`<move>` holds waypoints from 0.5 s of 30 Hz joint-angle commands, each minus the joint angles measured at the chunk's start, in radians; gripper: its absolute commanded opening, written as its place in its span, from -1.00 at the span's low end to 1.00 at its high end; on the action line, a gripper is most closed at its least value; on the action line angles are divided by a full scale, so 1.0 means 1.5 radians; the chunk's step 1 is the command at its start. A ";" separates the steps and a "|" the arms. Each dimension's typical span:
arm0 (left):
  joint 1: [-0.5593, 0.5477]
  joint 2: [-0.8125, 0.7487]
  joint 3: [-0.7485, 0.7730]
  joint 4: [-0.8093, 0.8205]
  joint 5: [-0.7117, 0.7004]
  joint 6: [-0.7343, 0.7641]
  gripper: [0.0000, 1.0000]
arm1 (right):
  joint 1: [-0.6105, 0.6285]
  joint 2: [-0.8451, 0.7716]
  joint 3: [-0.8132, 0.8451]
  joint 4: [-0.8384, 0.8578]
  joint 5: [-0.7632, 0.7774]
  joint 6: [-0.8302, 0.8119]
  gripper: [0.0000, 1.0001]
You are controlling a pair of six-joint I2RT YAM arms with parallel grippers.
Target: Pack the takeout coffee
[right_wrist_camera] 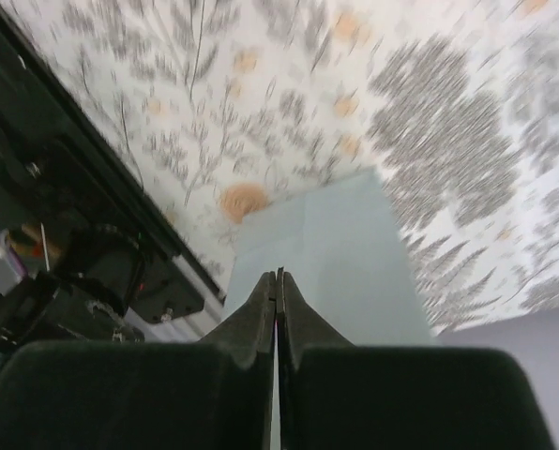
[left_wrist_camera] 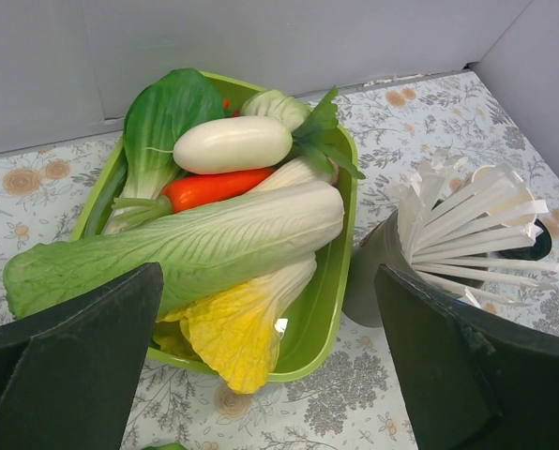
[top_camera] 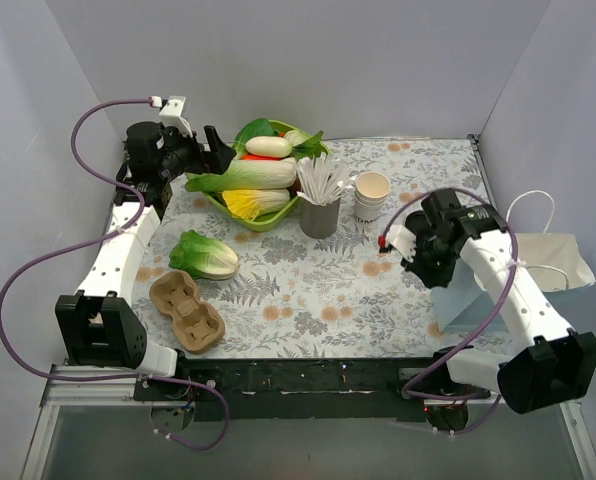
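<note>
I see the paper cup (top_camera: 371, 196) at 1 o'clock on the table (top_camera: 308, 300), just beside the straw cup (top_camera: 320, 212), left gripper (left_wrist_camera: 268, 281) spread wide facing the veggie tray (left_wrist_camera: 331, 309), right gripper (right_wrist_camera: 278, 286) pressed together over the blue bag (right_wrist_camera: 345, 253).

Robot lab test cell, dressed up as a takeout counter. What shows it:
- plain grey panels (top_camera: 278, 60) box in the table on three sides
- my left arm (top_camera: 118, 255) and right arm (top_camera: 513, 290) sit on a black bar (top_camera: 308, 378) at the near edge, with an aluminium rail (top_camera: 88, 388) below it
- purple cables (top_camera: 18, 290) loop loose along both arms
- the table top is just a leaf-print cloth (top_camera: 308, 290)
- staged props sit on it: a green bowl (left_wrist_camera: 326, 347) of glossy, toy-looking vegetables (left_wrist_camera: 214, 244), a metal cup of straws (top_camera: 320, 218), stacked paper cups (top_camera: 371, 195), a pulp cup carrier (top_camera: 186, 310) and a paper bag (top_camera: 558, 265) at the right edge
</note>
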 commanded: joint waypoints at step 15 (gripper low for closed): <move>0.002 -0.024 -0.016 -0.028 0.026 0.043 0.96 | -0.016 0.331 0.394 0.285 -0.282 0.119 0.52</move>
